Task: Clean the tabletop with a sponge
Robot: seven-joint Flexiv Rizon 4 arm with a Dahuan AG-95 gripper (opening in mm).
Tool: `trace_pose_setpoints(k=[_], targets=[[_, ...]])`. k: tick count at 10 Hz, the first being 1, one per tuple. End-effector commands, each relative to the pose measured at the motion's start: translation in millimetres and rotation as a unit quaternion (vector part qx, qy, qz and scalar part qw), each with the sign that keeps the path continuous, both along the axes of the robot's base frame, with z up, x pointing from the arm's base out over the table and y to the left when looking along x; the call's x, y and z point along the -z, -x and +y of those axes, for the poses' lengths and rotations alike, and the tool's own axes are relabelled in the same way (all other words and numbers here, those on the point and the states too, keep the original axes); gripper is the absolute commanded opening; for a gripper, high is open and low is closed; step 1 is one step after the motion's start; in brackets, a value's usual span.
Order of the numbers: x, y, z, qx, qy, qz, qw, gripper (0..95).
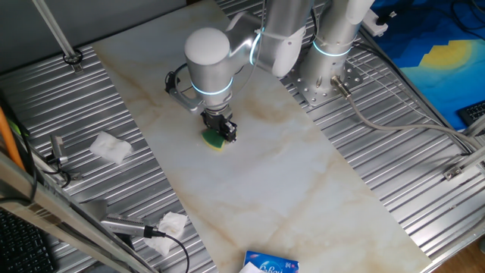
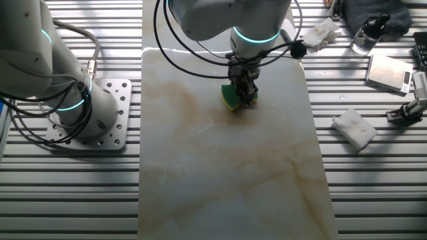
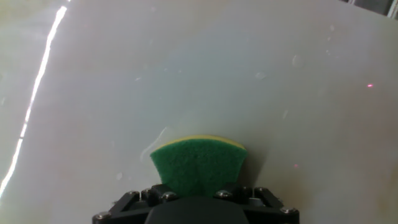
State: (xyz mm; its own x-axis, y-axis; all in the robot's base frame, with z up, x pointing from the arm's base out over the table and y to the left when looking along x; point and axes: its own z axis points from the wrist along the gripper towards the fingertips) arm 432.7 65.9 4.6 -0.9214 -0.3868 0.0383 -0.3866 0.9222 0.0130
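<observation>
Gripping the sponge (image 1: 216, 141) in one fixed view: pincer (image 1: 221, 134) closed on it, pointed straight down over the tabletop (image 1: 303, 189), yellow edge peeking out below the black fingers and apparently touching the slab. Off beyond the slab edge, well apart from the pincer, two crumpled tissues (image 1: 111, 148) on the ribbed metal; nearer the camera, a blue-and-white packet (image 1: 270, 265) at the slab's end.

Seen from the other fixed view, same hold: pincer (image 2: 244, 93) clamped around the sponge (image 2: 231, 99), green face showing to one side, block low against the tabletop (image 2: 227, 180), toward the slab's far end. Faint brown streaks just beside and below the sponge, though whether stain or veining cannot be told. Another tissue (image 2: 355, 128) well off the slab.

From the hand view, sponge (image 3: 198, 165) pinched inward at the fingers, green face upward, yellow edge ahead; small specks and droplets on the tabletop (image 3: 186, 68) beyond it.

Judged best for wiping: keep steady downward pressure, sponge flat, slow overlapping strokes toward the specks ahead, without squeezing harder or tilting.
</observation>
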Motion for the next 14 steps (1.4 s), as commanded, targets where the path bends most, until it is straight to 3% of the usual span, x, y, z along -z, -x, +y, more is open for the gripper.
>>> trace_pose_setpoints(k=[1,10,14], targets=[[-2.4,0.7,1.3,0.003,-0.001,0.004,1.0,38.0],[-2.2,2.6,16.9,0.019,0.003,0.003,0.9998,38.0],[-6.2,5.6,37.0,0.037,0.01,0.004,0.9993,38.0]])
